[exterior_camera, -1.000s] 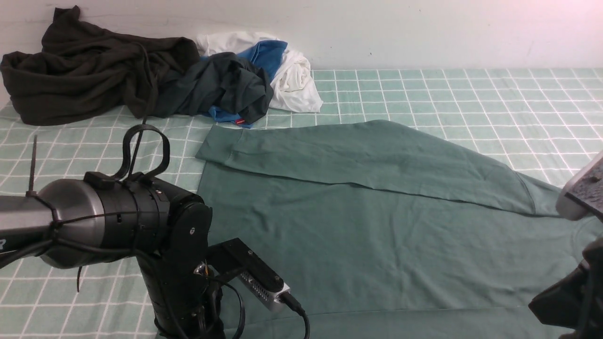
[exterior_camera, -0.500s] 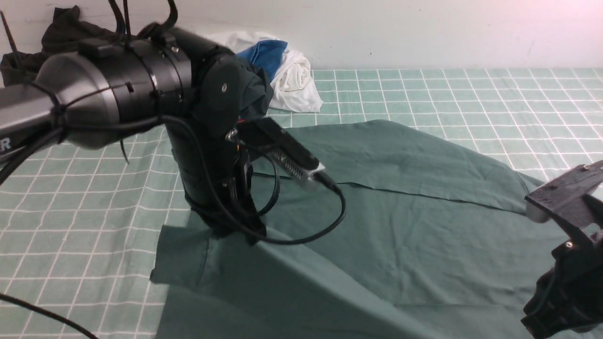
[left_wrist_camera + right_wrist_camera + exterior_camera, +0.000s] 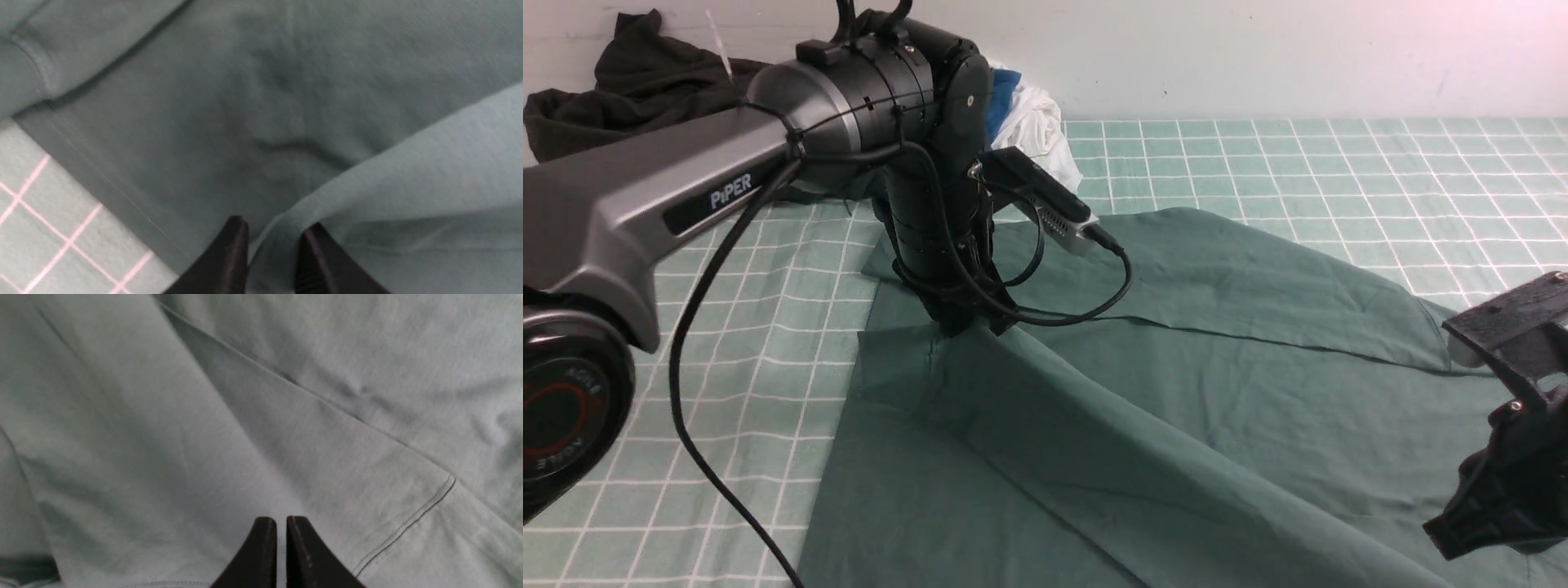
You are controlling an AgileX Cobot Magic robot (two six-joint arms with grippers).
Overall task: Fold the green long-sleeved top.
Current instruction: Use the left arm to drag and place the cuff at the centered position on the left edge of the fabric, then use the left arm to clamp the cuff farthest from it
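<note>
On my front feed the green long-sleeved top (image 3: pixel 1258 408) fills the centre and lower right of the frame. It lies on the desk (image 3: pixel 1298 163), which is spread with a green-and-white checked cover (image 3: pixel 768 367). One sleeve (image 3: pixel 1217 269) lies folded across the body, running from the centre toward the right edge. Its cuff (image 3: pixel 24 69) shows in the left wrist feed beside a patch of the checks.

The left arm (image 3: pixel 686 196) comes in from the left edge and turns downward just left of centre. The left jaws point straight down and stand narrow. The left wrist feed shows the two dark fingertips (image 3: pixel 233 253) with a fold of the top's edge caught between them. From that pinch a raised ridge of fabric slopes away toward the lower right corner of the front frame. A small wrist camera (image 3: pixel 1045 208) juts from the arm, and a black cable (image 3: pixel 1129 282) loops beneath it over the sleeve.

The right arm (image 3: pixel 1511 482) sits at the lower right edge. The right jaws are closed to a hairline — in the right wrist feed the fingertips (image 3: pixel 261 555) nearly touch, with pale green cloth lying below them, so I read them as holding nothing.

In the upper left, against the wall, lies a heap of dark clothes (image 3: pixel 629 90). A white and blue garment (image 3: pixel 1033 131) peeks out behind the left arm.
</note>
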